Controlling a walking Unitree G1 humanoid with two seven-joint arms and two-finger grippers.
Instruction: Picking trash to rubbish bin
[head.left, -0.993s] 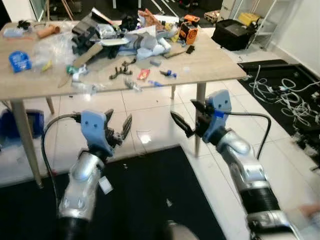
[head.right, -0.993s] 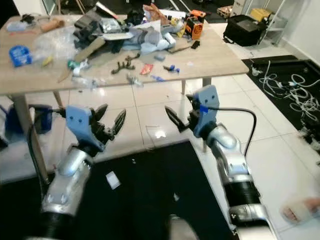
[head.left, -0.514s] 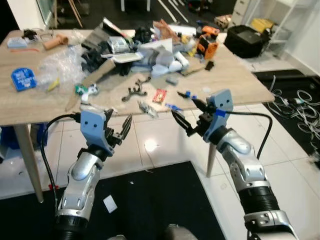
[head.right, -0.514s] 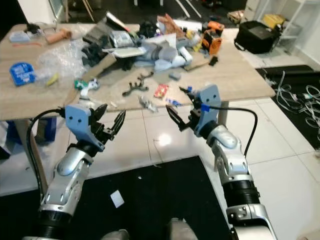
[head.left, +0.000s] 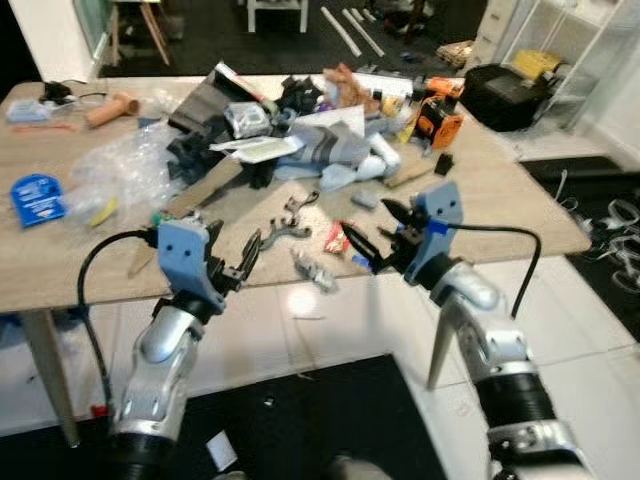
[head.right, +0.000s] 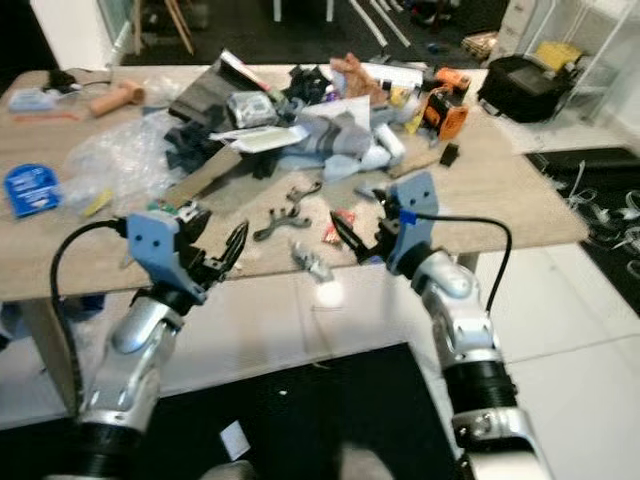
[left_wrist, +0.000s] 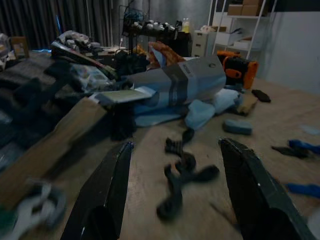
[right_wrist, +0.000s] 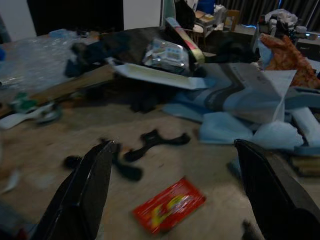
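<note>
A cluttered wooden table (head.left: 500, 205) stands right in front of me. A small red wrapper (head.left: 333, 237) lies near its front edge, and a crumpled clear wrapper (head.left: 312, 270) sits just before it. My right gripper (head.left: 375, 232) hangs open just right of the red wrapper (right_wrist: 169, 204), which lies below and ahead of the open fingers. At the table's front edge, left of a black plastic part (head.left: 290, 225), my left gripper (head.left: 232, 250) is open and holds nothing. That same black part (left_wrist: 182, 175) lies on the wood ahead of the left fingers (left_wrist: 102, 195).
A heap of blue-grey bags (head.left: 330, 160), dark boxes and an orange tool (head.left: 437, 115) covers the table's far half. A clear plastic bag (head.left: 120, 175) and a blue disc (head.left: 36, 197) lie at the left. A black bag (head.left: 505, 95) and cables (head.left: 620, 215) are on the floor to the right.
The camera has come nearer the table, which now takes up more of the view. Both open grippers, earlier seen before the floor, now stand at the table's front edge.
</note>
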